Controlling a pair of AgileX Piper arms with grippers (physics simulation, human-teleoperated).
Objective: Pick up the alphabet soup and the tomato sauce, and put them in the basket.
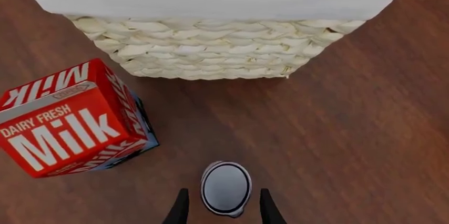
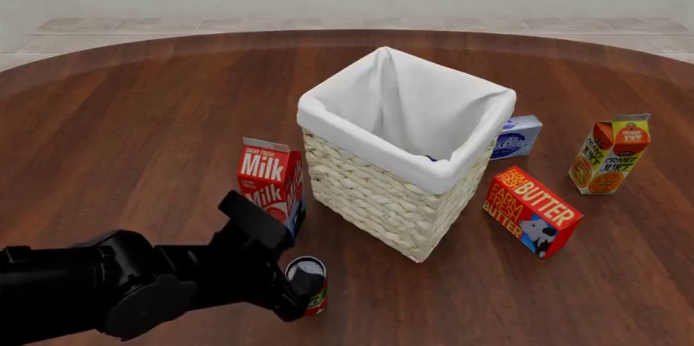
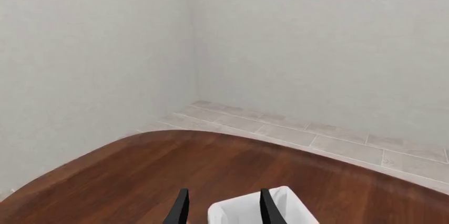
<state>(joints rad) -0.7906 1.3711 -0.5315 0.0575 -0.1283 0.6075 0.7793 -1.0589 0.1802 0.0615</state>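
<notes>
One can, the tomato sauce [image 2: 308, 283], stands near the worktop's front edge between our left gripper's [image 1: 224, 208] spread, untouching fingers. The basket [image 2: 382, 192] looks empty; we see no alphabet soup. Our right gripper [image 3: 224, 207], spread, hangs high.

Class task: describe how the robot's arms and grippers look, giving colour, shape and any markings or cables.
The left arm is matte black with rounded, bulky joints. Each gripper, left gripper and right gripper, has two thin, black, tapered fingers. No cables or markings show.
</notes>
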